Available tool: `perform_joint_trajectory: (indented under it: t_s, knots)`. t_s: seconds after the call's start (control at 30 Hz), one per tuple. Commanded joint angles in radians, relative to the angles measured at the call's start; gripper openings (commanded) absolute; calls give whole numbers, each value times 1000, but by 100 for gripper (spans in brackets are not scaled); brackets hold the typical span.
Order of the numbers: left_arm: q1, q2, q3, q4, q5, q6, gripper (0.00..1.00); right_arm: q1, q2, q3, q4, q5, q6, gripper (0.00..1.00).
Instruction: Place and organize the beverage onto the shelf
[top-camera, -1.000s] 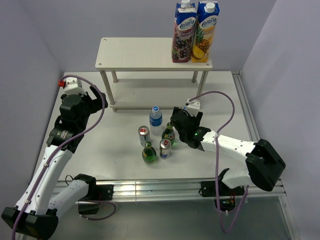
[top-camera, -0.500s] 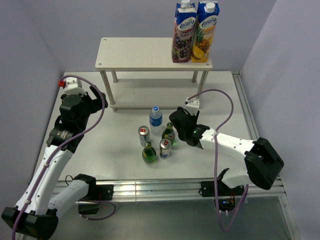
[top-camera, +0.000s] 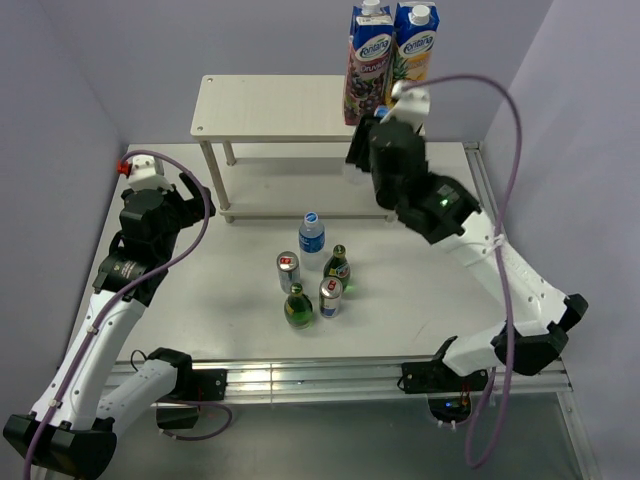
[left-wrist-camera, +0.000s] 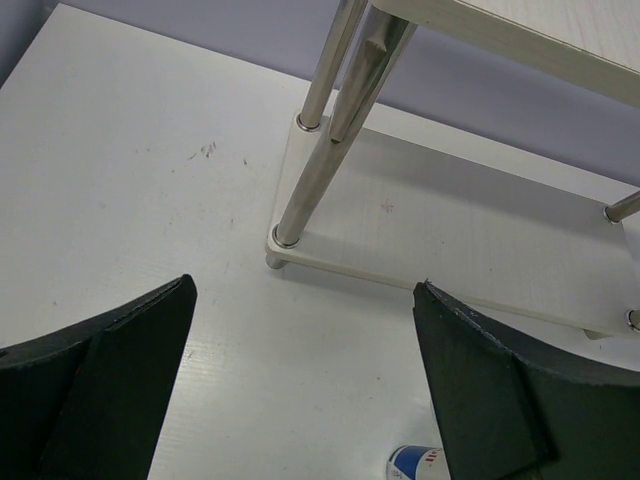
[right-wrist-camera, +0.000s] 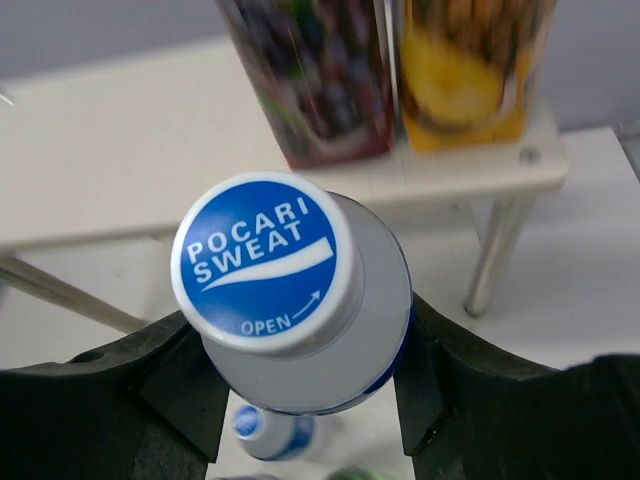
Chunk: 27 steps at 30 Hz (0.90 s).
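Top view: the right arm was low among the drinks a second ago. It now reaches up and back, with the right pincer (top-camera: 365, 160) at the right end of the shelf (top-camera: 270, 105), just in front of the two juice cartons (top-camera: 391, 60) on the top board. Its own body only partly hides what it carries here. On the surface (top-camera: 230, 290) a small blue-capped bottle (top-camera: 311, 235), two cans (top-camera: 288, 268) and two green bottles (top-camera: 337, 265) stand grouped as before. The left pincer (top-camera: 180, 205) has not moved from its place near the shelf's left legs.

Left wrist view: its jaws stand wide apart with nothing between them. They hang over bare surface facing a shelf leg and the lower board.

Right wrist view: the jaws, wider a second ago, are now closed on the body of a Pocari Sweat bottle (right-wrist-camera: 265, 260). It is held upright in the air, cap toward the camera. The top board and the blurred cartons lie just beyond it.

The pick looks finished and the carry nearly so. The likely next step is to set the bottle down on the top board beside the purple carton. Five drinks are still to be shelved.
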Motion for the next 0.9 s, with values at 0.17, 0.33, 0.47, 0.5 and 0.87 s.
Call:
perform_joint_trajectory:
  t_s: [0.17, 0.33, 0.47, 0.5, 0.87]
  knots:
    - [6, -8, 2, 13, -19, 17, 96, 32, 307, 797, -118, -122, -243, 0]
    - [13, 1, 1, 13, -13, 15, 96, 63, 372, 888, 43, -226, -341, 0]
    - [16, 11, 1, 14, -14, 15, 96, 63, 429, 941, 132, -272, -352, 0]
    - [16, 14, 1, 13, -8, 17, 96, 65, 468, 966, 139, -278, -381, 0]
    - [17, 20, 4, 13, -3, 17, 96, 66, 576, 986, 362, -252, -498, 0]
